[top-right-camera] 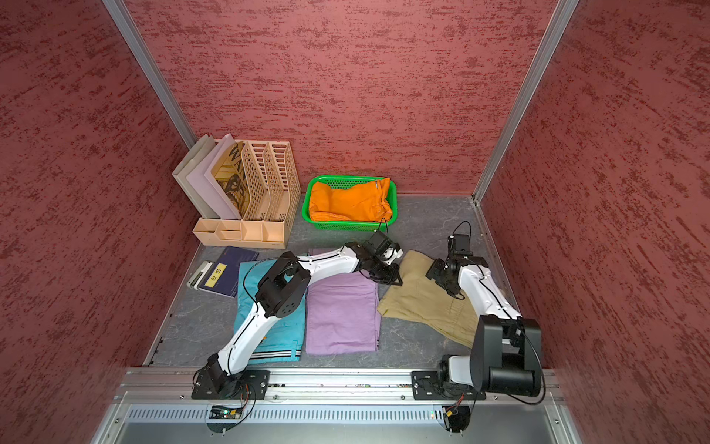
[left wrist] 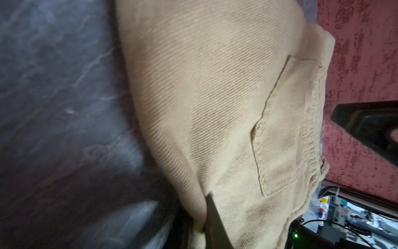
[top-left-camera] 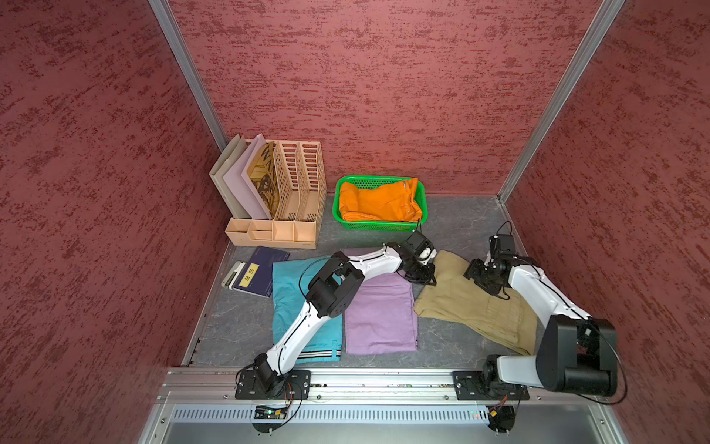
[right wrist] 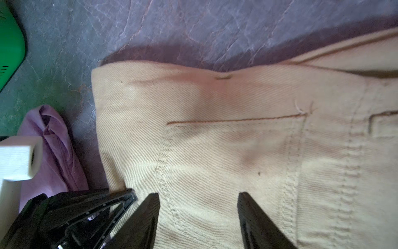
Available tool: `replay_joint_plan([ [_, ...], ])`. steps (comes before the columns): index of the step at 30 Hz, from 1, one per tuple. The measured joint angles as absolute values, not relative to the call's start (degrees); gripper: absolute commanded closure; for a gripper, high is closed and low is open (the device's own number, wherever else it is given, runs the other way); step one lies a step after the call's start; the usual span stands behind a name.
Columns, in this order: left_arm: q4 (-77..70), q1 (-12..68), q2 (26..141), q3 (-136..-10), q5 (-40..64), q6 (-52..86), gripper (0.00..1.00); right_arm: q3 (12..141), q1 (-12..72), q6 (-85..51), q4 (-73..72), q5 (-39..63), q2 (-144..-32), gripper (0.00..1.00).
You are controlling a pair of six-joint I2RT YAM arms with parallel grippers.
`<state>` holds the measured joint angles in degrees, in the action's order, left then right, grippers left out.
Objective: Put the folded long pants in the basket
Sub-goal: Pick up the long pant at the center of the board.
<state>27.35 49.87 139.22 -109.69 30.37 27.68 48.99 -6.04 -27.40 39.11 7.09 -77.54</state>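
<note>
- Folded long pants number four in both top views: one orange pair [top-left-camera: 378,203], one khaki pair [top-left-camera: 472,307], one lilac pair [top-left-camera: 380,315] and one teal pair [top-left-camera: 288,296] with a black-and-white striped waistband; the orange pair lies loosely folded inside the single green basket [top-left-camera: 372,226] by the back wall; the other three lie flat on the grey table [top-left-camera: 238,319], teal and lilac side by side, khaki angled just beside the lilac; the left gripper [top-left-camera: 424,278] is down on the khaki pair's corner nearest the lilac; the right gripper [top-left-camera: 491,286] is over the same pair; one peach file rack [top-left-camera: 299,184] and one dark blue book [top-left-camera: 265,269] sit off to the side.
- Left wrist view: khaki twill with one stitched pocket [left wrist: 280,129] fills most of the frame; a dark finger [left wrist: 212,215] is clenched on a fold at the cloth's edge.
- Right wrist view: two black fingers [right wrist: 148,215] stand apart, released, over the pocket seam, gripping nothing; a bunched lilac edge and one green basket corner show alongside.
</note>
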Motion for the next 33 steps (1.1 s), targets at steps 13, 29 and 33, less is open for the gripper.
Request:
replay_joint_plan([
  [13,37.3,52.2,130.3,-113.0,21.9,27.1,1.0,49.0,-7.2,-27.4,39.3,6.2,-74.6,0.34],
  [29,41.0,35.9,114.0,-89.8,19.4,25.0,1.0,50.4,-7.3,-26.7,39.3,4.8,-76.7,0.15],
  [33,38.7,34.9,114.0,-85.7,20.2,24.9,1.0,49.8,-7.3,-26.5,38.8,6.2,-79.5,0.14],
])
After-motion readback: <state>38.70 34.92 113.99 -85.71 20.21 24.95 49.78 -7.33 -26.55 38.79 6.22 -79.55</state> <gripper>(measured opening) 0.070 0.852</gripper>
